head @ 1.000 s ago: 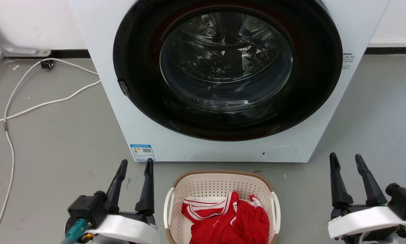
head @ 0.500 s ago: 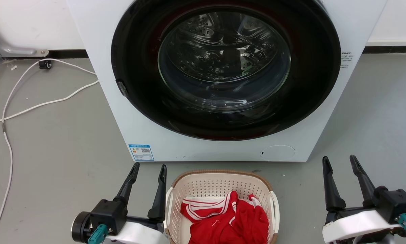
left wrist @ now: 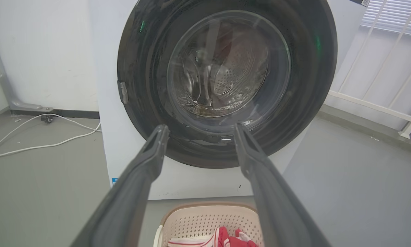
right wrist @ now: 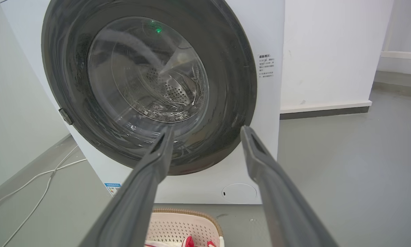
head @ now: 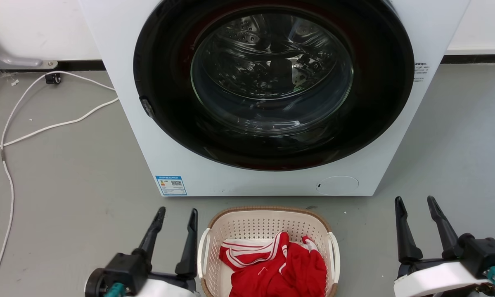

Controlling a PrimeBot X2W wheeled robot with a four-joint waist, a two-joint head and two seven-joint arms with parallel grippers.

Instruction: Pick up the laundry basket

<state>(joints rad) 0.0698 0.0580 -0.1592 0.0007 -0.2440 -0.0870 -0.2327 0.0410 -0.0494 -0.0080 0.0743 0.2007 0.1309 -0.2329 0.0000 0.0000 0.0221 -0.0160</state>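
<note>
The left gripper (head: 177,210), two long dark tapered fingers on a black wrist block, stands at the lower left of the head view. Its fingers are spread apart and lean slightly rightward, with nothing between them. The right gripper (head: 414,199), of the same build above a white forearm shell (head: 433,278), stands at the lower right. Its fingers are likewise parted and empty, and lean slightly leftward.

The laundry basket (head: 268,225) sits before the washing machine (head: 247,183), clothes (head: 284,270) inside.
</note>
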